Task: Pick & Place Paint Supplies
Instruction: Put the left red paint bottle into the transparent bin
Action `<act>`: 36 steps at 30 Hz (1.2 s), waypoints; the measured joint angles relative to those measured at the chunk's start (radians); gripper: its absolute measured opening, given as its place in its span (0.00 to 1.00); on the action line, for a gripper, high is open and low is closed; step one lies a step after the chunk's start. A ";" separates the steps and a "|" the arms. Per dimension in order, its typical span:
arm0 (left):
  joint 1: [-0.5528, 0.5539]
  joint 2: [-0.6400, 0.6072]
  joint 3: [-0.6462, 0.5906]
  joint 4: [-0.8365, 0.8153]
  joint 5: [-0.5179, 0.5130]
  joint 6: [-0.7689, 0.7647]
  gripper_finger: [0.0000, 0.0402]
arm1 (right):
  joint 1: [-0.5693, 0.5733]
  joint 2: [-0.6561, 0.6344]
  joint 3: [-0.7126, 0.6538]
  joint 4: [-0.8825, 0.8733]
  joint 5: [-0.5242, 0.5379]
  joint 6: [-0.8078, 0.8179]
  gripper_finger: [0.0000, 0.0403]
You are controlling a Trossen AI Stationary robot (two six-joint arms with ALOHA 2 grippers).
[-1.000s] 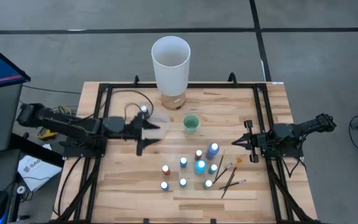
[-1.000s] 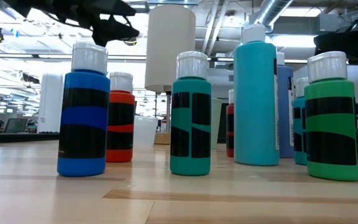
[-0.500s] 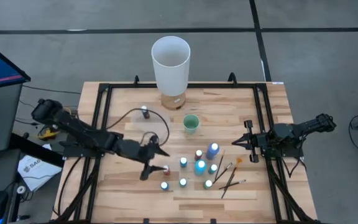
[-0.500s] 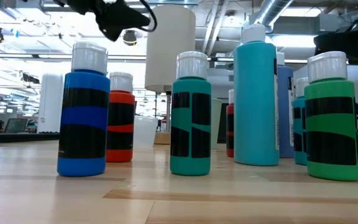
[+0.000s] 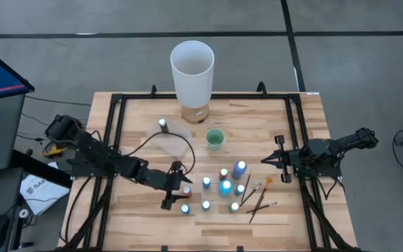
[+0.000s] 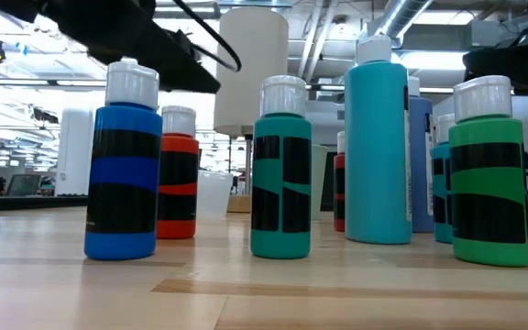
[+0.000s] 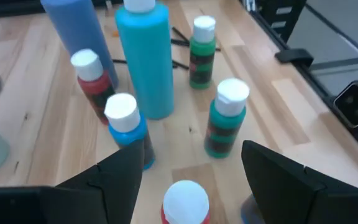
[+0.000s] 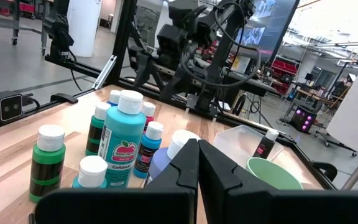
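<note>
Looking level across the wood from the front edge, we get the blue bottle [image 6: 122, 165] nearest us, white cap up, with a red bottle [image 6: 178, 179] just behind it, then a teal bottle [image 6: 281, 170], a tall turquoise bottle [image 6: 378, 137] and a green bottle [image 6: 489, 174] off to the other side, all upright on the table [image 5: 138, 217]. From above we see the left gripper [image 5: 176, 186] right over the near end of that cluster, its fingers spread wide with a white-capped red bottle between them, as the left wrist view shows, and nothing gripped. Beside the cluster lie the four thin brushes [image 5: 256, 196], flat on the wood, with one orange tip showing. A step farther back we come to the small green cup [image 5: 215, 139], and we cannot make out anything inside it. Near it sits a clear shallow container [image 5: 172, 133] with one small dark bottle [image 5: 162, 124] at its edge. Farthest away stands the tall white cylinder [image 5: 192, 71], open at the top, its inside showing only white. Out at the right side of the table the right gripper [image 5: 272, 159] waits well apart from the bottles, its fingers pressed together on nothing.
</note>
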 joint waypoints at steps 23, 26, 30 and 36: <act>0.002 0.040 -0.095 0.068 -0.060 -0.033 0.58 | 0.000 0.000 0.000 0.000 0.000 0.000 0.00; 0.002 0.039 -0.097 0.071 -0.060 -0.026 0.52 | 0.000 0.000 0.000 0.000 0.000 0.000 0.00; 0.002 0.039 -0.097 0.073 -0.060 -0.024 0.43 | 0.000 0.000 0.000 0.000 0.000 0.000 0.00; 0.002 0.039 -0.097 0.079 -0.059 -0.023 0.32 | 0.000 0.000 0.000 0.000 0.000 0.000 0.00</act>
